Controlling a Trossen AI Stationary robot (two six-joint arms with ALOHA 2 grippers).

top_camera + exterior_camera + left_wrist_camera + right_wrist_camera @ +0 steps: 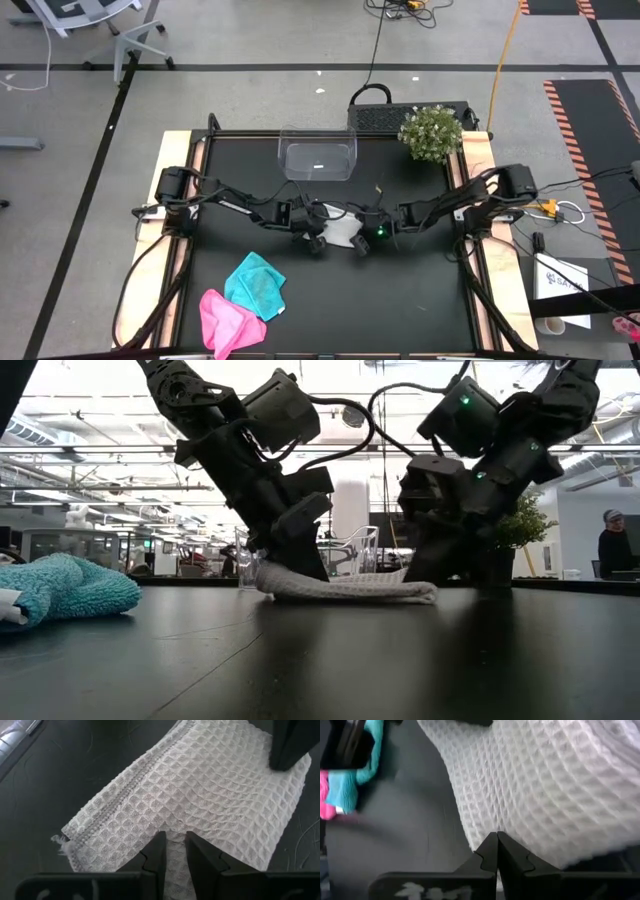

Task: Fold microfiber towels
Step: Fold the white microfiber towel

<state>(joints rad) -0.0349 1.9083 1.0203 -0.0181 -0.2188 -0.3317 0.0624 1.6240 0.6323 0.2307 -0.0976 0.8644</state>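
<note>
The white towel (215,795) is a cloth with a rough waffle weave and a stitched hem. The teal towel (70,590) looks soft and fluffy. The table (330,660) has a black, smooth, slightly shiny top. The tub (318,155) is clear plastic.

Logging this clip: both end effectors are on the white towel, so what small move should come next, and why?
Probably open the right end effector and adjust the towel's right end while the left one stays in place. The left end effector is part open and the right end effector is shut at an edge of the white towel, which lies flat on the table.
</note>
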